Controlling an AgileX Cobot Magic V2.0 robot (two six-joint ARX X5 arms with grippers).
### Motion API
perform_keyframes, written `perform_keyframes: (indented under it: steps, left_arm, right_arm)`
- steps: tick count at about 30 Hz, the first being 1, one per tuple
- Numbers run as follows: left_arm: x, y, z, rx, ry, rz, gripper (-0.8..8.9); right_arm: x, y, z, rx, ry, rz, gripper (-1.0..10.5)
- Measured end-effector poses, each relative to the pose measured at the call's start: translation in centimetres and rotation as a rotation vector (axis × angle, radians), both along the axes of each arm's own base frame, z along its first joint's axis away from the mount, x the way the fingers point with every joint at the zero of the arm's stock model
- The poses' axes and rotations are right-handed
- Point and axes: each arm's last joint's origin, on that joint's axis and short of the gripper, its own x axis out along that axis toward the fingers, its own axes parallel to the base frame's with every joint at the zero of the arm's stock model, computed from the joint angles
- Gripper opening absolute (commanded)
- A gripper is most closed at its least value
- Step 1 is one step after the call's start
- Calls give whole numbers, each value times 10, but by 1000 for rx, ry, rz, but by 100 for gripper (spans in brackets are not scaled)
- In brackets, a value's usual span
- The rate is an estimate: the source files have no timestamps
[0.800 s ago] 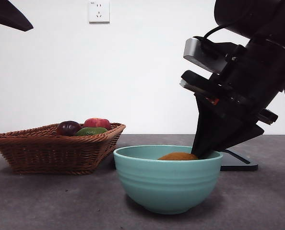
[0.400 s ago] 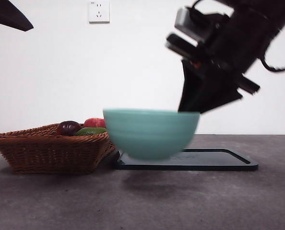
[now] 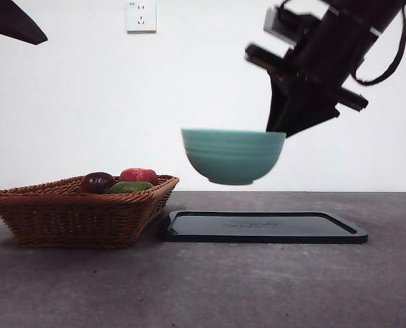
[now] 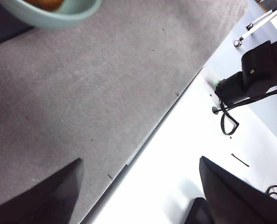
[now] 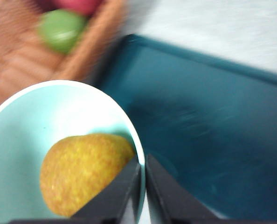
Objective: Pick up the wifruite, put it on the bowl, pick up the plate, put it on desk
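My right gripper (image 3: pixel 277 130) is shut on the right rim of the teal bowl (image 3: pixel 234 156), one jaw inside and one outside. It holds the bowl level in the air above the black tray (image 3: pixel 264 227). In the right wrist view the orange-brown wifruite (image 5: pixel 82 172) lies inside the bowl (image 5: pixel 17 140), beside the right gripper (image 5: pixel 143 186). The left wrist view catches the bowl (image 4: pixel 54 16) and wifruite (image 4: pixel 45 3) at its edge. My left gripper (image 4: pixel 139 163) hangs open over the desk (image 4: pixel 82 93) edge, holding nothing. I see no separate plate.
A wicker basket (image 3: pixel 73 212) on the left of the desk (image 3: pixel 203 287) holds a dark purple fruit (image 3: pixel 97 182), a red fruit (image 3: pixel 139 175) and a green fruit (image 3: pixel 129 186). The tray lies right beside it. The waiting arm's black tip (image 3: pixel 11 20) shows top left.
The bowl, which stood on the desk in front of the tray a second ago, has been lifted by the right gripper. It now hangs higher and further back, over the tray.
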Motion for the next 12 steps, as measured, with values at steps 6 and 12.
perform_keyframes:
  steps: [6, 12]
  left_arm:
    - [0, 0, 0, 0, 0, 0, 398]
    - [0, 0, 0, 0, 0, 0, 398]
  right_arm:
    - [37, -4, -8, -21, 20, -48, 12]
    - [61, -8, -21, -39, 40, -73, 12]
